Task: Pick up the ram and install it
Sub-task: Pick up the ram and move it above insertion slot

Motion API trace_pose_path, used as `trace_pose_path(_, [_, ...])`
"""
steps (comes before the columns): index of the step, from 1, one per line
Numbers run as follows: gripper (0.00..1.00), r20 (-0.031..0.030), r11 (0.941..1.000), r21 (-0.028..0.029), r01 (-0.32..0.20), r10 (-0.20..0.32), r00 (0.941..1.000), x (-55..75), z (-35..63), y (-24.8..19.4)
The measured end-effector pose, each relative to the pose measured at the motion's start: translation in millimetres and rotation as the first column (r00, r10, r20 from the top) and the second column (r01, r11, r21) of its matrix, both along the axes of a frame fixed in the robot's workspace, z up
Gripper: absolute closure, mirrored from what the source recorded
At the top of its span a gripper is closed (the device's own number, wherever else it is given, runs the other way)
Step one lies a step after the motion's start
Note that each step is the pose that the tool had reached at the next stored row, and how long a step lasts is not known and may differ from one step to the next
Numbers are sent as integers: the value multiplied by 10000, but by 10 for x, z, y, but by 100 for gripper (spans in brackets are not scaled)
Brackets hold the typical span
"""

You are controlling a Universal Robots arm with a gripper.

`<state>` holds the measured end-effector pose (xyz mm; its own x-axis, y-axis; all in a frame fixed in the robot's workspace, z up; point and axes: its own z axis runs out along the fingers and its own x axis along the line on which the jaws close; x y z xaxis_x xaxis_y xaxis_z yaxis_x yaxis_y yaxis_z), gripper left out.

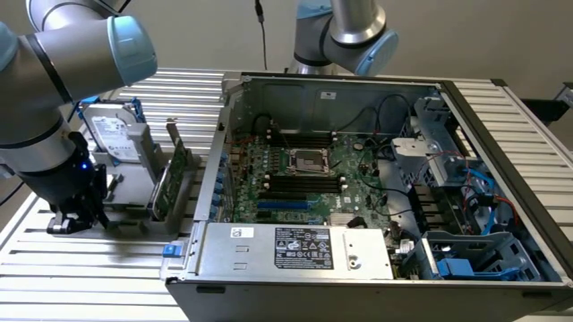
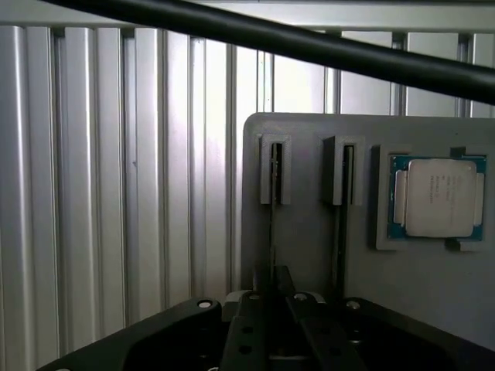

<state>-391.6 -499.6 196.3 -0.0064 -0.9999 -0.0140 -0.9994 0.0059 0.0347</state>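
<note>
The ram [image 2: 272,224] stands edge-on in a slot of the grey holder [image 2: 309,255], showing as a thin dark line. A second strip [image 2: 340,232] stands in the neighbouring slot. My gripper [image 2: 272,287] is right over the near end of the first strip, its two dark fingers drawn together on it. In the exterior view the gripper [image 1: 72,221] hangs low at the holder's [image 1: 134,201] end, on that view's left, beside the open computer case [image 1: 358,201]. Black memory slots [image 1: 304,182] lie on the motherboard next to the processor socket.
A silver-labelled hard drive [image 1: 115,131] and a green expansion card [image 1: 170,178] stand upright in the holder. A processor chip [image 2: 437,197] lies in a holder recess. A black cable [image 2: 309,46] crosses the wrist view. A second arm [image 1: 345,33] stands behind the case. The table is ribbed aluminium.
</note>
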Motion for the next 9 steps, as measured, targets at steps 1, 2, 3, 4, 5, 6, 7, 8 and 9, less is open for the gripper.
trace_pose_path(1, [87, 0, 10000, -1, 0, 0, 10000, 0, -1, 0])
trace_pose_path(2, [87, 1, 10000, 0, 0, 0, 10000, 0, -2, 0])
trace_pose_path(3, [87, 1, 10000, 1, 0, 0, 10000, 0, -3, 0])
trace_pose_path(4, [87, 1, 10000, 5, -1, 1, 10000, 0, -4, 0])
trace_pose_path(5, [87, 2, 10000, 11, -1, 1, 10000, 1, -4, 0])
trace_pose_path(6, [87, 3, 10000, 22, -1, 1, 10000, 1, -4, 0])
trace_pose_path(7, [87, 3, 10000, 33, -1, 1, 10000, 1, -4, 0])
trace_pose_path(8, [87, 3, 10000, 48, -1, 1, 10000, 1, -2, 0])
trace_pose_path(9, [87, 8, 10000, 69, -1, 1, 10000, 1, 2, 0])
